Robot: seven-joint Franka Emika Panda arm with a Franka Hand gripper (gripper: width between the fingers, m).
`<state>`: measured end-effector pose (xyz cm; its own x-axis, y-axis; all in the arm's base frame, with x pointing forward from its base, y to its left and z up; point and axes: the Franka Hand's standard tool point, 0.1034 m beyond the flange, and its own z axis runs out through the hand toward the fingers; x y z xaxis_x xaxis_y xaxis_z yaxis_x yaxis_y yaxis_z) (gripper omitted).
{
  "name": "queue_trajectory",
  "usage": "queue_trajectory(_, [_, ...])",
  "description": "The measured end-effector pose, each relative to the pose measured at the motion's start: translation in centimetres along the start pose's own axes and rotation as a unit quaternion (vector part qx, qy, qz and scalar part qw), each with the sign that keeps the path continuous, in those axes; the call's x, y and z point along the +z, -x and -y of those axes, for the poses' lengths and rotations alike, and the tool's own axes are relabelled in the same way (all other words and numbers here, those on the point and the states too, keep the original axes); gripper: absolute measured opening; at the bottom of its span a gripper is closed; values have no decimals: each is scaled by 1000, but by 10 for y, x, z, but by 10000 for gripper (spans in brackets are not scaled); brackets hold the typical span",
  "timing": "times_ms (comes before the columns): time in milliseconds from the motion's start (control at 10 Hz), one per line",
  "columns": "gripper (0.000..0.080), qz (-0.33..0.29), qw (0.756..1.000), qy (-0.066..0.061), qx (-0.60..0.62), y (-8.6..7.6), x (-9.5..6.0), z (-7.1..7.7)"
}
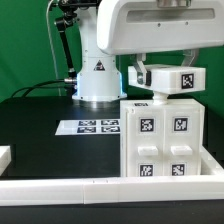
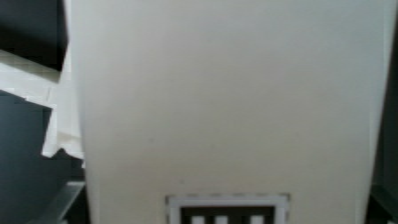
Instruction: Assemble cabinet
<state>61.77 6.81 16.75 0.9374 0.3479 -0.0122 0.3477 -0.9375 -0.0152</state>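
Note:
The white cabinet body stands at the exterior view's right and shows several square marker tags on its front. My gripper hangs right above it and is shut on a smaller white cabinet piece that bears marker tags. This piece sits at the body's top edge. I cannot tell whether the two touch. In the wrist view a white panel fills almost the whole picture, with a marker tag at its edge. My fingers show at the bottom corners of that view.
The marker board lies flat on the black table behind the cabinet. The white robot pedestal with a triangle sign stands at the back. A white rail runs along the front edge. A white part lies at the exterior view's left.

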Motion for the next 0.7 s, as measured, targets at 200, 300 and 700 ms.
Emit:
queue_trajectory(200, [544,-5,1000,1,-2,-1,0,-2])
queue_trajectory(300, [544,-6,1000,2,-3,-2,1,-2])
queue_trajectory(700, [544,-28,1000,8,2,-3,0,-2])
